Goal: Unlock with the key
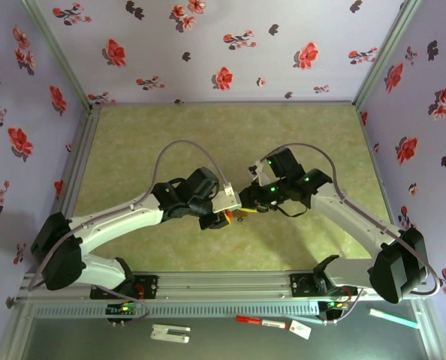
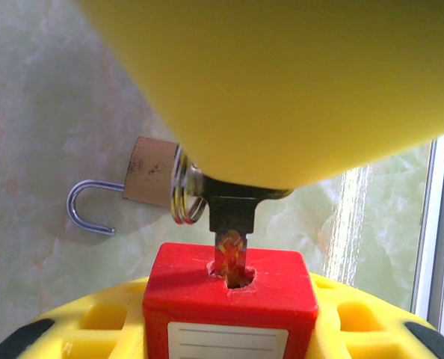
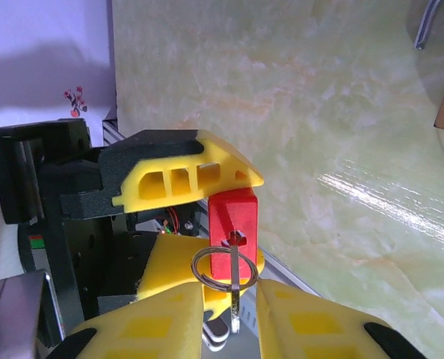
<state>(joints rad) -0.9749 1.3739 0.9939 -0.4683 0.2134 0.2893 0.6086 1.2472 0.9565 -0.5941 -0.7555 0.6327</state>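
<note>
Red plastic forms the lock (image 2: 282,288), which sits clamped between the two yellow fingers of the left gripper (image 1: 224,216), held above the table near its middle, where the two arms meet. The key (image 2: 229,250) stands with its blade in the keyhole on the lock's top face. Its dark head points away from the lock and carries a wire ring (image 2: 181,187).

From the right wrist we see the right gripper (image 3: 229,303) facing the lock, its jaws narrowly apart. One yellow finger is on either side of the key's head, and the ring hangs just in front of them. The head seems to touch neither finger yet.

Beyond the key, a brass padlock (image 2: 151,172) lies flat on the green marbled table (image 2: 50,97), apart from the red lock. Its steel shackle (image 2: 71,206) is swung open.
</note>
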